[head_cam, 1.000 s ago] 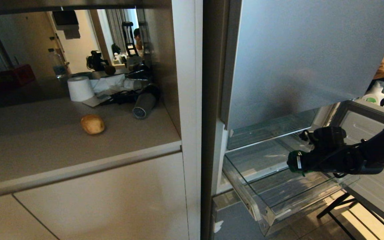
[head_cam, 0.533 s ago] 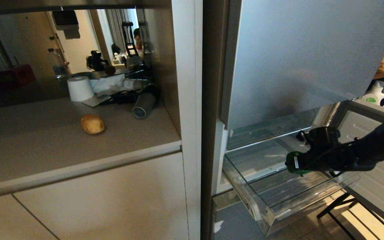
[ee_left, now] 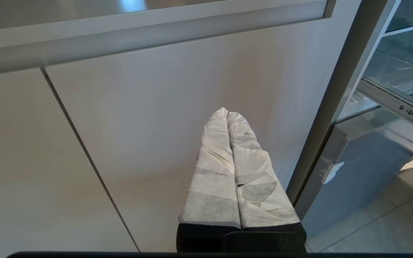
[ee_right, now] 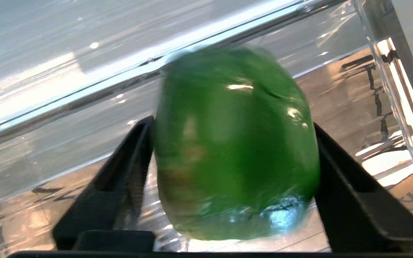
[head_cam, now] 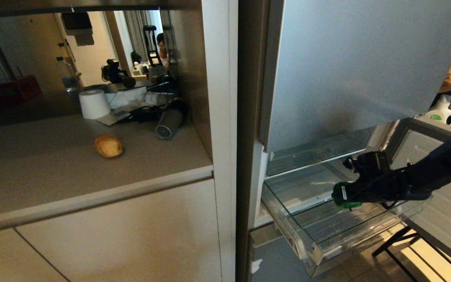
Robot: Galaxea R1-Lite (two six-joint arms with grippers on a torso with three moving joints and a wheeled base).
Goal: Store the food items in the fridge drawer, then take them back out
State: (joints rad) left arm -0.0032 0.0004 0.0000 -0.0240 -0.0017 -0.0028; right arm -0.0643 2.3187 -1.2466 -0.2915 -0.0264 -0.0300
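We see the right end effector (head_cam: pixel 341 194) over the pulled-out drawer (head_cam: pixel 311 250), its fingers spread around the blurred pepper (ee_right: pixel 235 143), grip unclear, potato (head_cam: pixel 109 145) on the worktop (head_cam: pixel 53 172) near paper roll (head_cam: pixel 94 103), left end effector (ee_left: pixel 228 118) pressed together before cabinet door (ee_left: pixel 138 107)

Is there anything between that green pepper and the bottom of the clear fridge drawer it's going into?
Nothing visible. The right gripper has the bell pepper between its fingers, inside the open fridge drawer, and the ridged floor below looks bare.
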